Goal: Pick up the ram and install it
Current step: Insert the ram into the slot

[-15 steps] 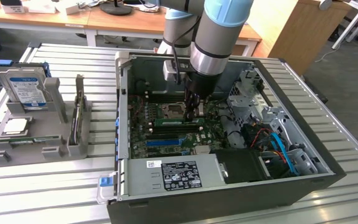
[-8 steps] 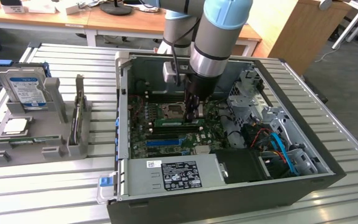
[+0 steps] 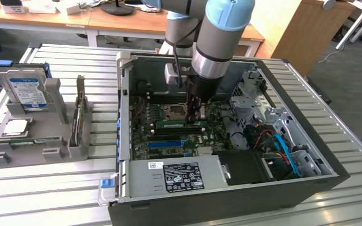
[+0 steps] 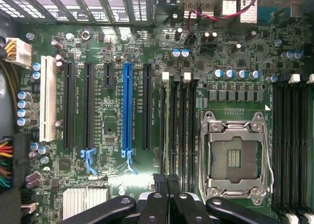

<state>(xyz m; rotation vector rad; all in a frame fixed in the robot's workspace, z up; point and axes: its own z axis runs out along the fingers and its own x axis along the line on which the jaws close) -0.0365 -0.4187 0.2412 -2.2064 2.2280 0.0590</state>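
Arm: I have the arm reaching down into the open computer case (image 3: 231, 202), with the wrist over the motherboard (image 3: 162, 141).
Gripper: The gripper (image 3: 195, 115) has its fingers drawn together. In the wrist view the gripper (image 4: 168, 182) hangs over the memory slots (image 4: 179, 126), just beside the processor socket (image 4: 235, 155).
Ram: The ram (image 3: 179, 125) stands on its long edge in the slot area of the board, in front of the socket. The fingertips are at its upper edge, toward the exterior view's right end.
Contact: I cannot tell whether the fingers pinch the thin board or only bear on its top edge.
Spare stick: A second green stick (image 3: 36, 140) lies flat on the grey parts tray (image 3: 36, 157), outside the case and well apart from the gripper.
Step in hand: I judge this to be the install phase. The pick-up is done and the ram is at its slot.
Progress: Late in the task, by my reading. Whether the stick is fully seated I cannot see.
What seating calls for: Force straight down along the slot, with the stick kept upright and both ends level. A tilted push could bind one end or load the board.
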